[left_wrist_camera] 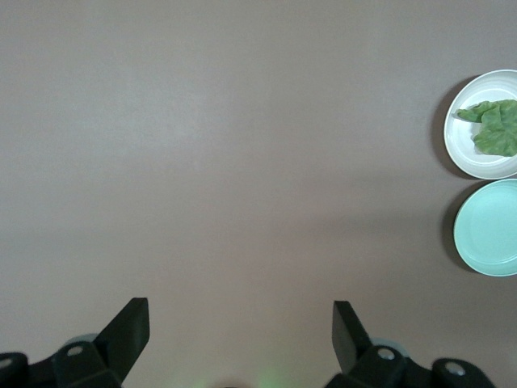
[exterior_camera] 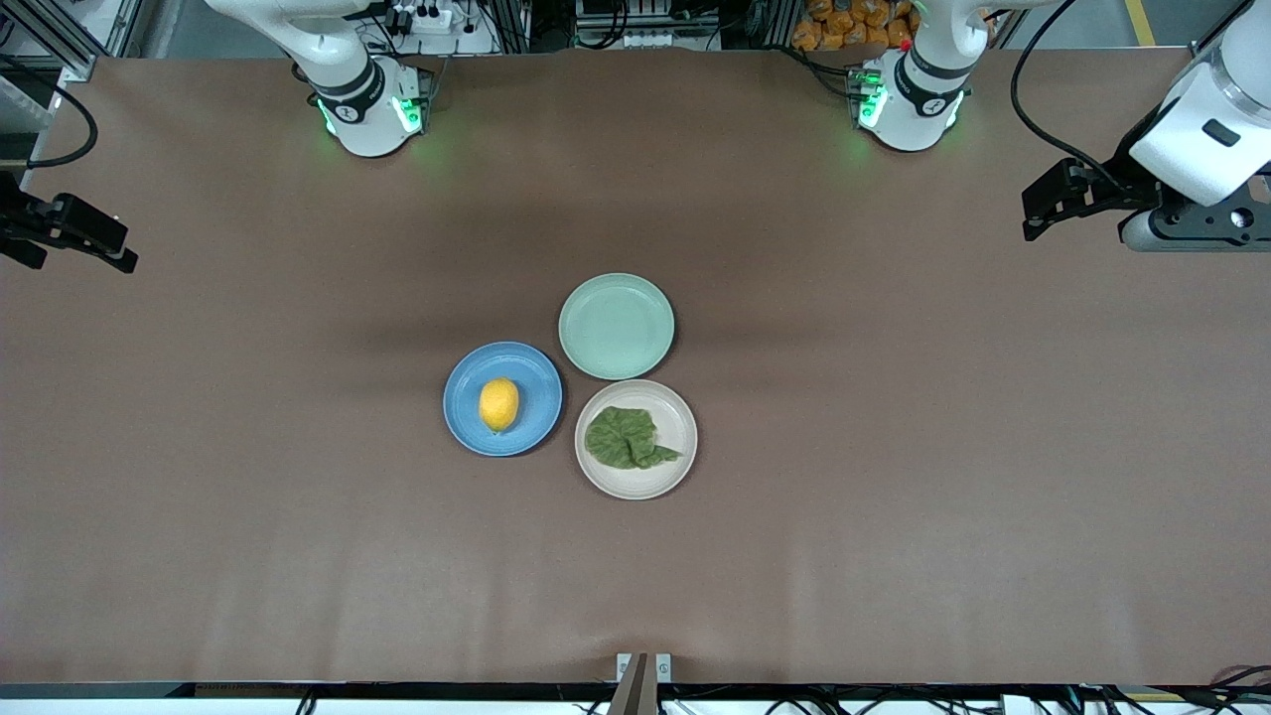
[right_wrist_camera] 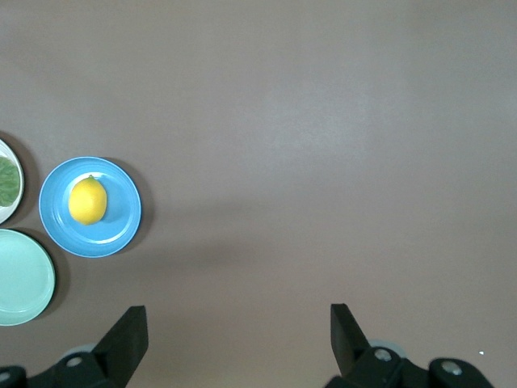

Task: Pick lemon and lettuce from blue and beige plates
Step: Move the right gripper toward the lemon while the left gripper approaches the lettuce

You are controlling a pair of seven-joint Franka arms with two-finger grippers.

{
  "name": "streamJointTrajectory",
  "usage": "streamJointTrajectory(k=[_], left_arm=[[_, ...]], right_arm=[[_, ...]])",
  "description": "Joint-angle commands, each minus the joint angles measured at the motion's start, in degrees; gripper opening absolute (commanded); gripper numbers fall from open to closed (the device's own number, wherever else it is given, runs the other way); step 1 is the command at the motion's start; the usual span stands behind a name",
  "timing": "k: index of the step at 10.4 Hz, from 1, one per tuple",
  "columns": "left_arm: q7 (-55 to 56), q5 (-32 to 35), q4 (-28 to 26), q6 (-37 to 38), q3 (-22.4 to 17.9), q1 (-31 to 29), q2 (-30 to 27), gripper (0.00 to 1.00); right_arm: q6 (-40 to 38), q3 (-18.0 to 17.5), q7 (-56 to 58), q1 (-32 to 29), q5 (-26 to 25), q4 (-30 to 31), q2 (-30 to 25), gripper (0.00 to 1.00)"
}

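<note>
Lemon on blue plate, lettuce on beige plate, mid-table, well apart from both wide-open grippers: left gripper, right gripper.

A: Any text, label or number you can read anywhere?

B: No. There are dark bands on the arm bases at the top of the frame, but any marks on them are too small to read.

A: And the plates or the tabletop?

B: Plain. The blue plate, beige plate and brown tabletop carry no print.
</note>
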State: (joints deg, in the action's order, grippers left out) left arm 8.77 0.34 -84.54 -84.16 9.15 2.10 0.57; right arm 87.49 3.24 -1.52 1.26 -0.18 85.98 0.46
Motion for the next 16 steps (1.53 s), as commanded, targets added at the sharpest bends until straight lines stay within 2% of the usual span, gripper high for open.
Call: streamJointTrajectory(k=[1, 10, 12, 16], left_arm=[[-1.6, -1.0, 1.4, 1.2, 0.3, -0.3, 0.6, 1.00], [-0.6, -1.2, 1.8, -0.3, 0.9, 2.2, 4.7, 1.00], [-0.4, -1.7, 1.7, -3.6, 1.0, 3.5, 7.0, 1.00], [3.3, -3.3, 1.7, -11.7, 1.2, 6.0, 12.7, 1.00]], right_arm=[[-0.5, 0.0, 0.1, 0.0, -0.2, 0.2, -0.6, 1.00], [-0.4, -1.1, -1.6, 2.1, 0.4, 1.2, 0.7, 1.00], [0.0, -1.6, -5.2, 3.3, 2.0, 1.2, 1.7, 1.00], [2.0, -5.3, -12.2, 4.4, 2.3, 1.3, 5.2, 1.00]])
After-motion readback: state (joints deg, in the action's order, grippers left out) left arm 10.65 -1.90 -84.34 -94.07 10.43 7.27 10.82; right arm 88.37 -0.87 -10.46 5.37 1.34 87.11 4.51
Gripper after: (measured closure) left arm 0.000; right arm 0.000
